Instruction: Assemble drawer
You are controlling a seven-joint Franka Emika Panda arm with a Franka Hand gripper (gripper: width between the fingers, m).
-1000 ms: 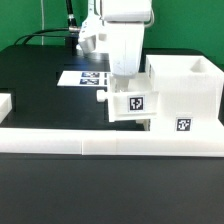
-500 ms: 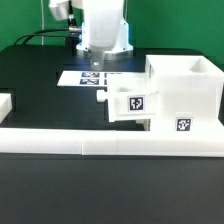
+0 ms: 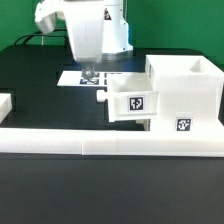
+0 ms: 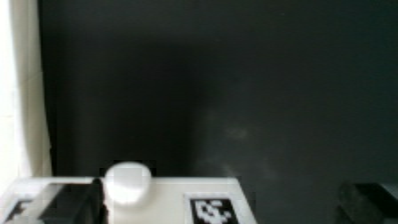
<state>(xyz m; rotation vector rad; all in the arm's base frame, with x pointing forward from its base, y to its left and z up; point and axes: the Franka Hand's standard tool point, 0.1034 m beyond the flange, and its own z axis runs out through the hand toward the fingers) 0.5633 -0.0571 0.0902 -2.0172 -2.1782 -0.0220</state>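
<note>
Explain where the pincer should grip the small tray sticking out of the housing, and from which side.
Probably at the tray's knob, coming from the exterior view's left. The knob juts out from the tray's front face, the only small protruding part; the tray's other end sits inside the housing, so those walls are blocked.

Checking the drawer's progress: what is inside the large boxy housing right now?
One knobbed tray sits partly pushed into the housing, its tagged front and knob sticking out toward the exterior view's left. The housing's walls hide how deep the tray reaches and whatever else is inside.
</note>
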